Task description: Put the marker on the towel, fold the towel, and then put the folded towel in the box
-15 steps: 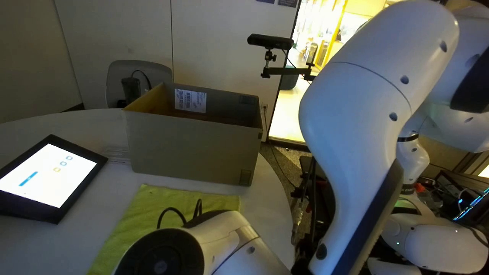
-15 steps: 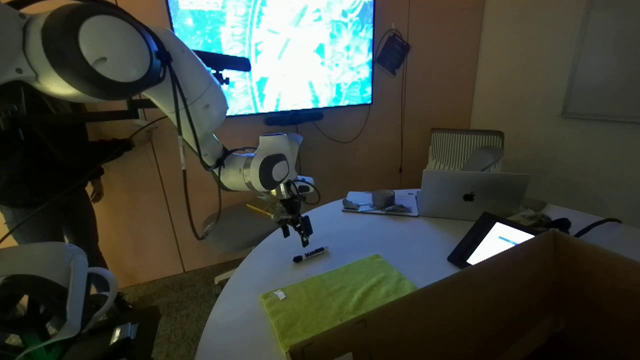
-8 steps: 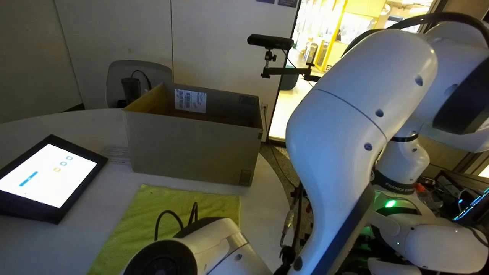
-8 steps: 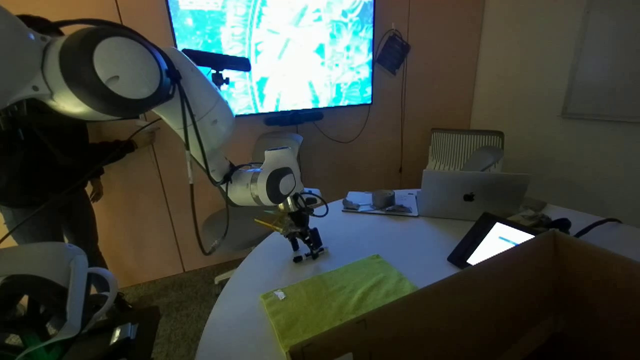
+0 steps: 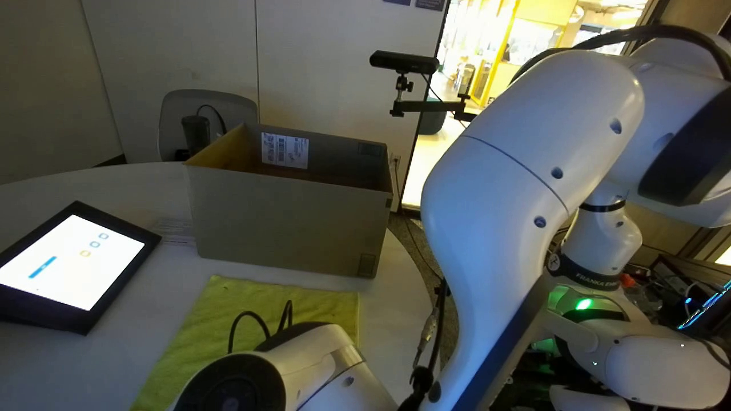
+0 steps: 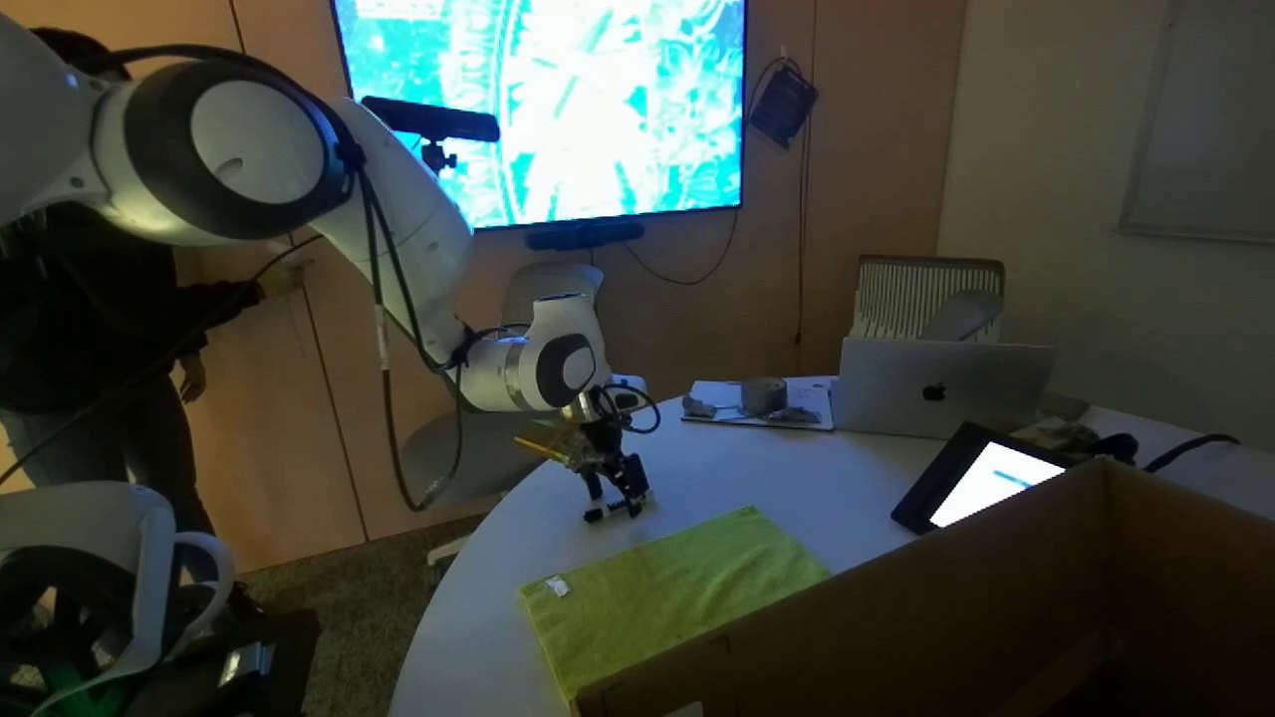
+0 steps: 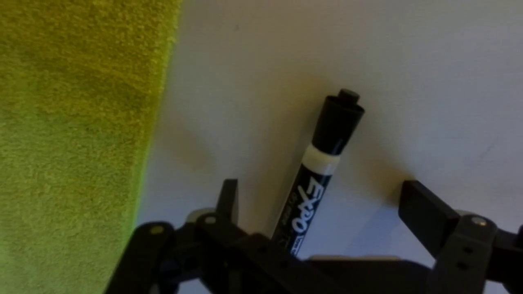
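Observation:
A black and white Expo marker [image 7: 316, 179] lies on the white table beside the towel. My gripper [image 7: 318, 194] is open, with one finger on each side of the marker and gaps between the fingers and it. The marker's lower end is hidden behind the gripper in the wrist view. In an exterior view the gripper [image 6: 615, 506] is down at the table and partly covers the marker [image 6: 595, 516]. The yellow-green towel [image 6: 687, 597] lies flat, and also shows in the wrist view [image 7: 73, 143]. The open cardboard box [image 5: 285, 222] stands beside the towel [image 5: 257, 291].
A tablet [image 5: 74, 262] with a lit screen stands on the table near the box. A laptop [image 6: 936, 388] and a clipboard with a roll of tape [image 6: 764, 395] are at the far side. The table's round edge [image 6: 468, 558] is close to the gripper.
My gripper has come down from above the marker to the table, with its fingers now on both sides of it. In the last half second it has shifted only slightly. Marker, towel and box look unmoved.

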